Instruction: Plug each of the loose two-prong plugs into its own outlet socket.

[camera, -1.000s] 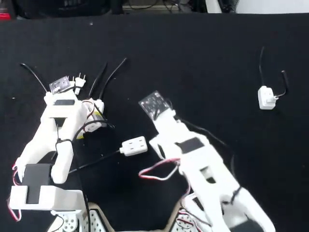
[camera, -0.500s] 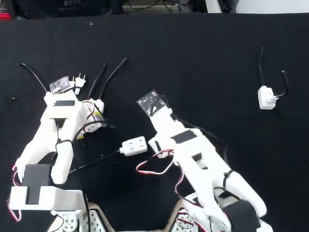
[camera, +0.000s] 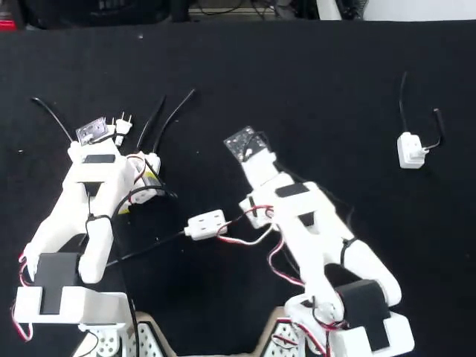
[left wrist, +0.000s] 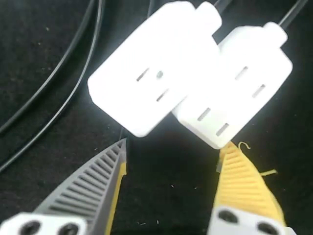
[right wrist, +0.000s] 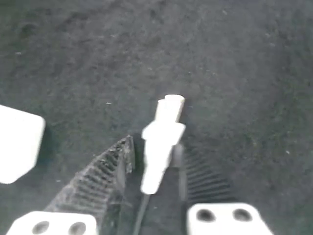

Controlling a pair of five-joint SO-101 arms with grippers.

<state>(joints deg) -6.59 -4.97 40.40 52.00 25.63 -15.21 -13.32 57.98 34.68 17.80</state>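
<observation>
One plug (right wrist: 163,139), white with its cord running back between the fingers, is inside the right claw (right wrist: 154,143), which is closing on it, with the ribbed fingers (right wrist: 105,181) close on either side. It lies on the black worktop (right wrist: 220,58), and a white piece (right wrist: 17,142) shows just beside the claw; I cannot tell what that piece is.

A loose plug (camera: 123,125) lies far left on the worktop (camera: 297,74), prongs pointing far, just beside the far end of the left arm (camera: 89,193).

Two white sockets lie side by side and touching: the first socket (left wrist: 154,68) and the second socket (left wrist: 234,88). Each shows slots on its upper face and has a black cord leaving its far end. The left claw (left wrist: 174,144) is open above them, its grey finger (left wrist: 93,186) and yellow finger (left wrist: 242,181) spread wide, gripping nothing.

A double socket (camera: 207,223) lies near the middle of the worktop, between the two arms and just left of the right arm (camera: 305,223). Its black cord runs off to the near left.

Two black cords (camera: 172,111) stretch toward the far side from the left arm. Well apart, at the far right, sits a white block (camera: 409,150) with thin black cords curling from it.
</observation>
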